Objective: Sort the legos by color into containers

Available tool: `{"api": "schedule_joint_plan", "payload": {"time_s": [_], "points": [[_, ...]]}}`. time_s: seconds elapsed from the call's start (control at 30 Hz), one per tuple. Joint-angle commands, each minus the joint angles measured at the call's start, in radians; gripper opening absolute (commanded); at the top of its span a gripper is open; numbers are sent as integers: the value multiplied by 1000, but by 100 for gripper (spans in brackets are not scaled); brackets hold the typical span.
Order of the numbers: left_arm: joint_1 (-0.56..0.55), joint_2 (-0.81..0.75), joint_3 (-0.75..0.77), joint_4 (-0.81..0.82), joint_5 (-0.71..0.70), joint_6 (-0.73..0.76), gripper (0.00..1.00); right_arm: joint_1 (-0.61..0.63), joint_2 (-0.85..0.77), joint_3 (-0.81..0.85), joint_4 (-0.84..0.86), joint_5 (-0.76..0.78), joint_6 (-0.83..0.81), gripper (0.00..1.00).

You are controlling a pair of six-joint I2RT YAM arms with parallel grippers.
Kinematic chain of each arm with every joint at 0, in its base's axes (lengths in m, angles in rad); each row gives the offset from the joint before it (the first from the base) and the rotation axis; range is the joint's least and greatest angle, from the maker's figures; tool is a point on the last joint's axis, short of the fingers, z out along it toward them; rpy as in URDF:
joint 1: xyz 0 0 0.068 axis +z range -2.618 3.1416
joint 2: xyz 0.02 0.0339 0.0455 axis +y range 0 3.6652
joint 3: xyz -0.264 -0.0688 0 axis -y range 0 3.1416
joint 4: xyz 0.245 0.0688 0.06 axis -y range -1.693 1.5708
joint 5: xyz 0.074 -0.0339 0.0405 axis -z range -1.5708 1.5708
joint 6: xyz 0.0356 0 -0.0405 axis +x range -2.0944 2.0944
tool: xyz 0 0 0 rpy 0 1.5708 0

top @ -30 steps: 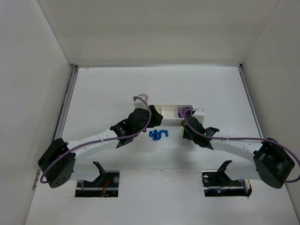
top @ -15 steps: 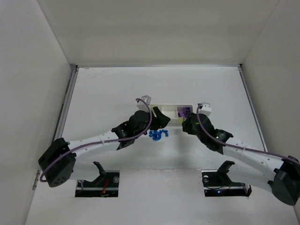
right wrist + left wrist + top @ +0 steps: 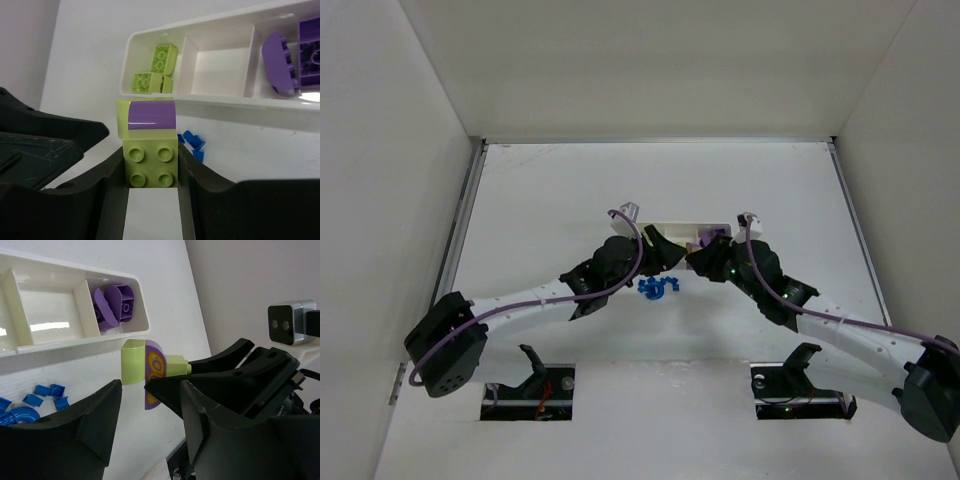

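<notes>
**Position.** My right gripper (image 3: 151, 162) is clamping the yellow-green base of a two-tone brick (image 3: 150, 122). Beyond a purple middle piece, the brick's yellow-green cap is pointing toward 12 o'clock. My left gripper (image 3: 150, 412) is standing spread and empty at 9 o'clock of that brick, close beside it and not touching.

**Surroundings.** Loose blue bricks (image 3: 192, 142) are lying on the table at 1 o'clock, just past the held brick. Beyond them at 12 o'clock, the tray (image 3: 225, 102) is carrying yellow-green bricks (image 3: 155, 70) in its left compartment and purple bricks (image 3: 290, 55) in its right. The middle compartment is bare.

**Risks, as I am judging them.**
- The cap is offering little surface. If my left fingers close off-centre, they could lever the whole stack out of my right grip and down among the blue bricks.
- A sudden separation could flick the cap into the wrong compartment.
- My two grippers are working very close together, so finger-to-finger contact is likely.
</notes>
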State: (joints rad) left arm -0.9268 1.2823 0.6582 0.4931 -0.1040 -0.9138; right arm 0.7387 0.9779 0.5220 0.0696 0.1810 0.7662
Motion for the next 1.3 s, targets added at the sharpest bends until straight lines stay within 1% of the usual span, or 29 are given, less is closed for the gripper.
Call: {"api": "schedule_joint_plan", "payload": {"time_s": [0.0, 0.13, 0.23, 0.33, 0.57, 0.73, 0.97, 1.17, 1.27], "points": [[13, -3, -23, 61, 0, -10, 47, -6, -1, 0, 111, -48, 28, 28], [27, 9, -29, 73, -17, -10, 46, -6, -7, -5, 124, -70, 39, 28], [38, 25, -32, 128, 6, -7, 42, -6, -7, -8, 137, -90, 51, 29], [47, 34, -35, 173, 20, -8, 36, -5, -2, -16, 148, -106, 61, 29], [50, 41, -48, 196, 15, -7, 22, -22, -4, -48, 197, -146, 90, 29], [50, 32, -66, 223, 13, -5, 14, -60, -28, -71, 226, -178, 111, 29], [69, 23, -86, 223, 10, -2, 10, -129, -103, -97, 230, -221, 125, 29], [92, 6, -95, 223, 9, 6, 10, -213, -197, -123, 203, -265, 128, 29], [95, 25, -66, 223, 12, 15, 10, -247, -220, -135, 184, -261, 124, 29]]}}
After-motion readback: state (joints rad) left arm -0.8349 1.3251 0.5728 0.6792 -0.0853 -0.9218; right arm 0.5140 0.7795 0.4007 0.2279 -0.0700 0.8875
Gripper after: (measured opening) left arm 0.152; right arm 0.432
